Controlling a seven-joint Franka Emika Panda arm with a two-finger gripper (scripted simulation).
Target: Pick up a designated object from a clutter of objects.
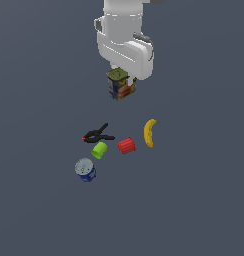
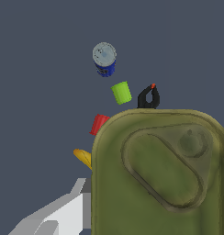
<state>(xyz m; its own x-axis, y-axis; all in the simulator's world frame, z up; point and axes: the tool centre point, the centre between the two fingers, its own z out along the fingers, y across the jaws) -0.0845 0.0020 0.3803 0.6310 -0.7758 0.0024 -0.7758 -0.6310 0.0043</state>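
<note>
Five items remain on the surface: the black clamp (image 1: 97,134), green cup (image 1: 99,150), red cup (image 1: 126,145), banana (image 1: 150,132) and round blue can (image 1: 85,170). The sixth, the boxy can (image 1: 121,85), hangs clear of them directly under the gripper (image 1: 122,76) in the exterior view, well apart from the rest of the clutter.

Gripper state: clenched on the boxy can. The fingers themselves are largely hidden behind the arm housing and the can; one pale finger (image 2: 63,211) shows in the wrist view, pressed against the can's side. The grasp is judged from the can hanging with nothing under it.

Position of the designated object: the can's olive-green top (image 2: 162,174) fills most of the wrist view, close under the camera. In the exterior view it sits slightly tilted, blue and red-orange sides showing.

Risks, as judged from this moment:
- Slip. The can's rounded corners offer limited contact; the tilt suggests the hold may be off-centre, so a fast move could let it rotate or drop.
- Drop onto clutter. In the wrist view the remaining items lie past the can's edge, so a release from here could strike and scatter them.
- Early opening. Any loosening before the lift is judged complete would undo the pick.
</note>
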